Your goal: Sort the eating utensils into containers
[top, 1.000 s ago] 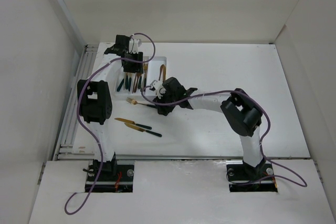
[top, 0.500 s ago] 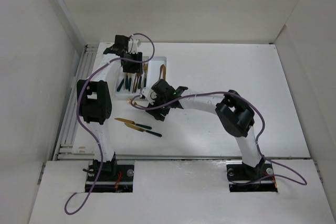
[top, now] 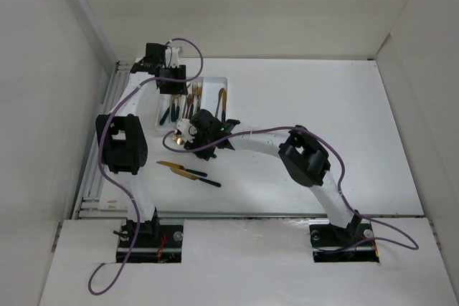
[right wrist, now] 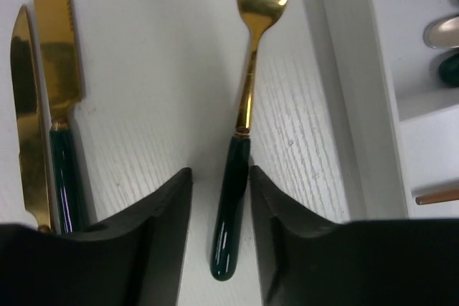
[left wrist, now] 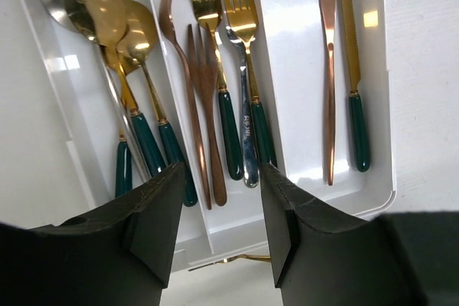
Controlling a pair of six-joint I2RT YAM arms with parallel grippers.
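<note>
Your right tool [right wrist: 219, 175] has just swung toward 9 o'clock and come over the loose fork [right wrist: 248, 84]. This fork lies on the surface [right wrist: 143, 141], just beside the tray [left wrist: 294, 105] at its 6 o'clock end. The jaws stand spread on both sides of the green handle, with a thin gap at 6 o'clock, so I judge it is not pinched yet. Your left tool [left wrist: 222, 177], spread and empty, has drawn back toward 12 o'clock above the tray. The fork belongs with the other forks [left wrist: 244, 12] in the middle compartment. 2 knives [right wrist: 57, 48] wait at its 6 o'clock. No brand is readable; the mark on the silver utensil [left wrist: 246, 141] is too small.
</note>
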